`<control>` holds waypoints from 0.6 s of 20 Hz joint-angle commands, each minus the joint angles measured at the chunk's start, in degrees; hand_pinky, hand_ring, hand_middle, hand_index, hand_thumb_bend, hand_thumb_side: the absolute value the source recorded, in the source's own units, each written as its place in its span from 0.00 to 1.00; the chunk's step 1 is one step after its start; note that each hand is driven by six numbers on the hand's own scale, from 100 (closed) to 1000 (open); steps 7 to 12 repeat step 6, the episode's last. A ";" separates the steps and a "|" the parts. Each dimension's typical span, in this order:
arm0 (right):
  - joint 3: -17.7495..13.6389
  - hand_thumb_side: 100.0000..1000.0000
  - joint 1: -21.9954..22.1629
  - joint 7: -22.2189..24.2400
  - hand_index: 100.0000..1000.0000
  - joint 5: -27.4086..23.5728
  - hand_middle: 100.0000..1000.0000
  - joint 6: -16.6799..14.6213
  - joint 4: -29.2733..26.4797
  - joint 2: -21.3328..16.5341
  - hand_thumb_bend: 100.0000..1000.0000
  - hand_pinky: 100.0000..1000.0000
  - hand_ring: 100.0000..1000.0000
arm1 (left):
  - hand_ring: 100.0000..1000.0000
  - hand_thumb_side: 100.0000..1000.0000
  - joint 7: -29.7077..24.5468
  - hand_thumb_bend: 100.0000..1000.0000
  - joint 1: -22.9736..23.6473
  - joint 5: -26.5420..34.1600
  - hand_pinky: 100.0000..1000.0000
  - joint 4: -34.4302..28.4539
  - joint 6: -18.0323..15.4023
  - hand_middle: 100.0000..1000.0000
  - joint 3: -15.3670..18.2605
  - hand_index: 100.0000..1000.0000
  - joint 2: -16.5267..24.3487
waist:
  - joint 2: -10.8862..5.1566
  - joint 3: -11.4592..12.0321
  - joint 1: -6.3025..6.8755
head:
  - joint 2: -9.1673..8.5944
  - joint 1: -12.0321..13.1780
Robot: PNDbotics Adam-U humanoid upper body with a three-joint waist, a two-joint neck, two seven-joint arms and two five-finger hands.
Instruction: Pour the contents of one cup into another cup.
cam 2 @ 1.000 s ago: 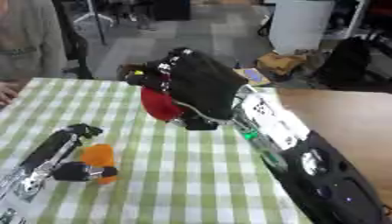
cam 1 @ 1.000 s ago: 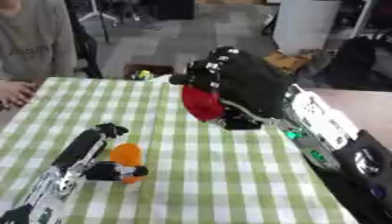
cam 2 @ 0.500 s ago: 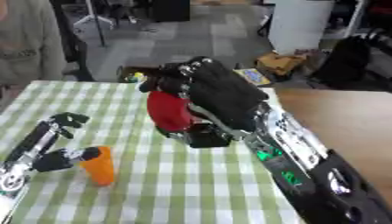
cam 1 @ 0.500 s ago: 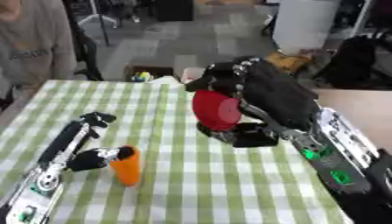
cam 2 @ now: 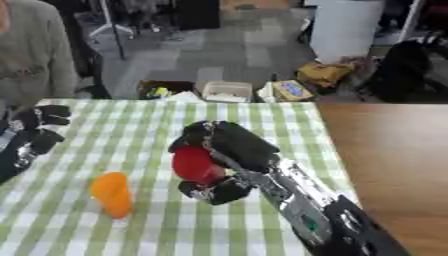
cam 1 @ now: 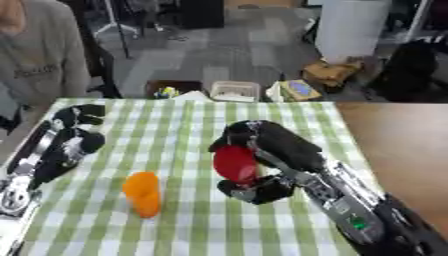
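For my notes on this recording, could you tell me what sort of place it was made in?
Probably a lab or workshop: a table with a green checked cloth stands on a grey floor with boxes and a stand behind.

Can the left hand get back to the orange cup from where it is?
Probably yes: the left hand is off the orange cup, and only bare checked cloth lies between them.

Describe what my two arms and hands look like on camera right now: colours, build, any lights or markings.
Both are mostly black. The right hand has bulky black fingers on a thick black forearm with silver and white panels, plus a small green light near the lower right. The left hand is black too, on a slimmer black arm with silver, rounded joint parts along the left edge. No cables or readable markings show.
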 commanded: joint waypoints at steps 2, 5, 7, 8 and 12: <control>-2.02 0.00 -2.11 -6.15 0.63 2.87 0.04 -1.13 11.02 4.00 0.14 0.20 0.03 | 0.75 0.94 -1.12 1.00 -0.78 3.74 0.58 -3.64 1.06 0.72 -0.71 0.80 -0.94 | -0.58 0.30 0.22 | -0.79 -0.64; -2.59 0.00 -2.30 -10.00 0.65 5.19 0.06 -1.95 15.53 5.79 0.17 0.23 0.06 | 0.76 1.00 -1.32 1.00 -0.12 5.37 0.58 -4.79 1.80 0.72 -1.07 0.80 -1.62 | -0.45 0.24 0.18 | -0.89 -0.82; -2.56 0.00 -2.17 -10.75 0.65 5.91 0.07 -2.20 16.53 6.23 0.18 0.23 0.07 | 0.76 1.00 -1.21 1.00 0.17 5.66 0.58 -5.15 1.96 0.72 -1.08 0.80 -1.77 | -0.40 0.19 0.15 | -0.90 -0.84; -2.56 0.00 -2.17 -10.75 0.65 5.91 0.07 -2.20 16.53 6.23 0.18 0.23 0.07 | 0.76 1.00 -1.21 1.00 0.17 5.66 0.58 -5.15 1.96 0.72 -1.08 0.80 -1.77 | -0.40 0.19 0.15 | -0.90 -0.84; -2.56 0.00 -2.17 -10.75 0.65 5.91 0.07 -2.20 16.53 6.23 0.18 0.23 0.07 | 0.76 1.00 -1.21 1.00 0.17 5.66 0.58 -5.15 1.96 0.72 -1.08 0.80 -1.77 | -0.40 0.19 0.15 | -0.90 -0.84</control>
